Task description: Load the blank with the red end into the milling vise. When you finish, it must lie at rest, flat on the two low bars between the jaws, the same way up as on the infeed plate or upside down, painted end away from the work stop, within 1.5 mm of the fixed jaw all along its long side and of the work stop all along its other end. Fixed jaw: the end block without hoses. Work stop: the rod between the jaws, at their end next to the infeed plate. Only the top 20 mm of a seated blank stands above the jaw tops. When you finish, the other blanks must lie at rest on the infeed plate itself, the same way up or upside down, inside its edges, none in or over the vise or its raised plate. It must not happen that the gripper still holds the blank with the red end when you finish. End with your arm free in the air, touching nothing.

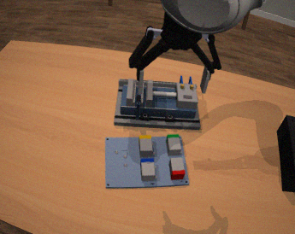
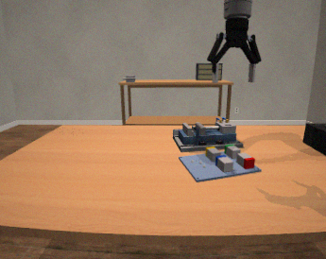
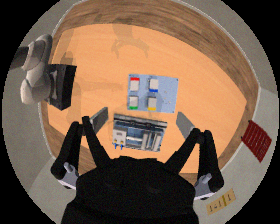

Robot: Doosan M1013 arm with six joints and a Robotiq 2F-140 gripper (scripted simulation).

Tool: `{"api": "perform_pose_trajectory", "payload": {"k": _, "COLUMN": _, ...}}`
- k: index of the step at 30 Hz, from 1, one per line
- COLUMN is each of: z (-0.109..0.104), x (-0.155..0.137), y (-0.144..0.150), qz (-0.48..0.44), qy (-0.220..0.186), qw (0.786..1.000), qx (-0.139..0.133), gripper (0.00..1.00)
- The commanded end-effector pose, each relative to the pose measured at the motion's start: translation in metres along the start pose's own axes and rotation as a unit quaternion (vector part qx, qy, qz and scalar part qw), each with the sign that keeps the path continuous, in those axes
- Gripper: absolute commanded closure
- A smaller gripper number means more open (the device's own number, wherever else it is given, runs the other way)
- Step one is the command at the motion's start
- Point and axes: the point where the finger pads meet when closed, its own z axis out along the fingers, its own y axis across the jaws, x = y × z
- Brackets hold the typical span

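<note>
The grey blank with the red end lies on the blue infeed plate, at its front right corner in the top view. The milling vise stands behind the plate on its raised plate. Its hosed block is on the right and its fixed jaw on the left. Nothing lies between the jaws. My gripper is open and empty, high above the vise.
Three other blanks lie on the infeed plate: yellow-ended, green-ended and blue-ended. A black box stands at the table's right edge. A side table stands by the far wall.
</note>
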Motion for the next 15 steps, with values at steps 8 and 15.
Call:
{"api": "perform_pose_trajectory", "payload": {"k": 8, "z": 0.0022, "x": -0.0012, "y": 0.0002, "qz": -0.074, "qy": 0.0, "qw": 0.997, "qx": 0.0, "gripper": 0.0}}
{"api": "perform_pose_trajectory", "payload": {"k": 15, "z": 0.0034, "x": -0.0018, "y": 0.0003, "qz": -0.112, "qy": 0.0, "qw": 0.994, "qx": 0.0, "gripper": 0.0}}
